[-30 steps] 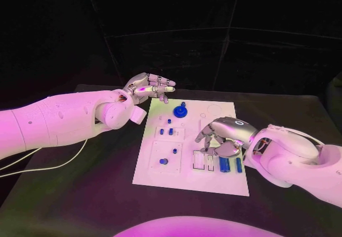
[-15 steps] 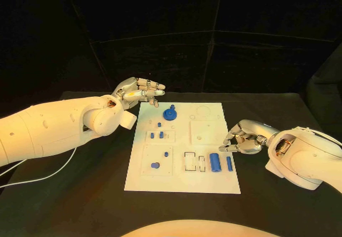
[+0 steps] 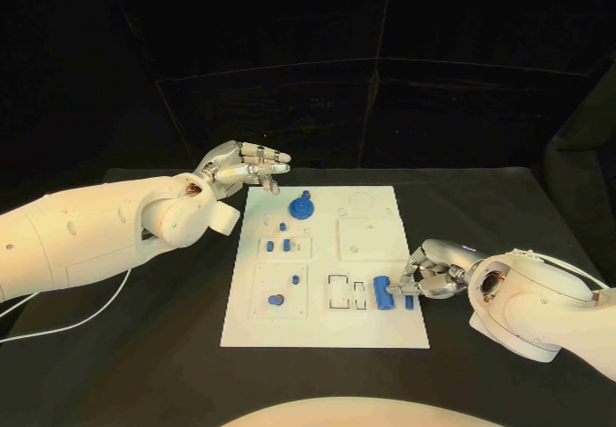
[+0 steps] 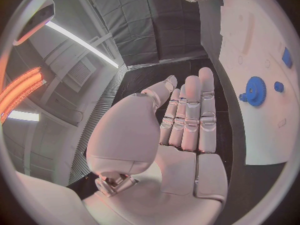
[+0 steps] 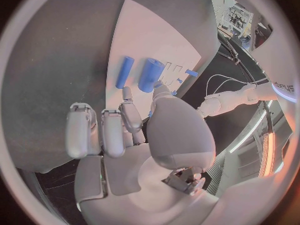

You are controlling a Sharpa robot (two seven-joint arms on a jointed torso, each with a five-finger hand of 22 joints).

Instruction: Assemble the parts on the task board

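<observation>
My left hand [image 3: 244,166] sits above the far left corner of the task board [image 3: 366,329], same spot as half a second ago, fingers straight and together, holding nothing. Blue gear [image 3: 302,206] lies on the board just beside it, unmoved. Small blue pegs [image 3: 284,244] mid-board and a round blue part [image 3: 275,301] in the near-left recess, all unchanged. Thick blue cylinder [image 3: 383,293] and thin one [image 3: 409,301] lie side by side near the board's right edge. My right hand [image 3: 434,271] has pulled back off the board since a second ago; now at its right edge just beside the thin cylinder, fingers curled, nothing in them.
</observation>
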